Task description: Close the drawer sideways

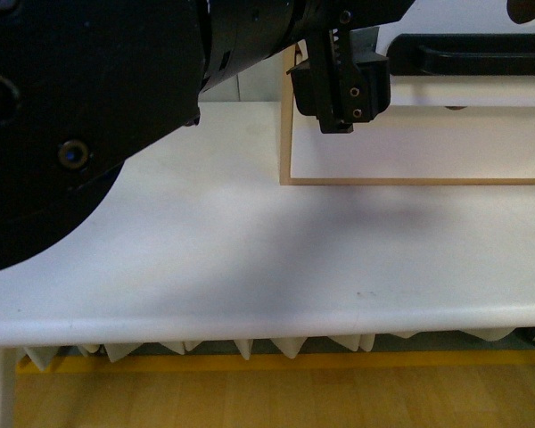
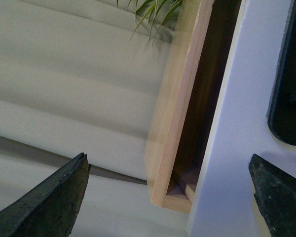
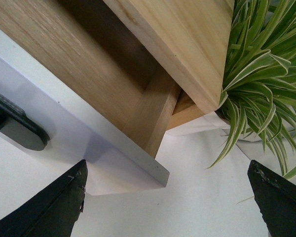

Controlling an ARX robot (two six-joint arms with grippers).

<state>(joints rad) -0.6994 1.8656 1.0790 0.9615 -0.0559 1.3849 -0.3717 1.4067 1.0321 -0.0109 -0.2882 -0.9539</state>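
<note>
The drawer (image 1: 481, 94), white-fronted with a long black handle (image 1: 481, 55), is sitting in the upper slot of the wooden cabinet (image 1: 286, 134) on the far right part of the white table (image 1: 250, 259), and it is standing pulled out toward the near side. In the right wrist view, its wooden side (image 3: 89, 64) is showing outside the cabinet frame. The left gripper (image 1: 339, 107) is hanging just beside the cabinet's left edge, its fingers (image 2: 44, 202) spread wide around nothing. The right gripper (image 3: 166, 197) is likewise gaping and holding nothing, looking at the drawer's right end, with a striped green plant (image 3: 266, 74) growing close beside the cabinet.
</note>
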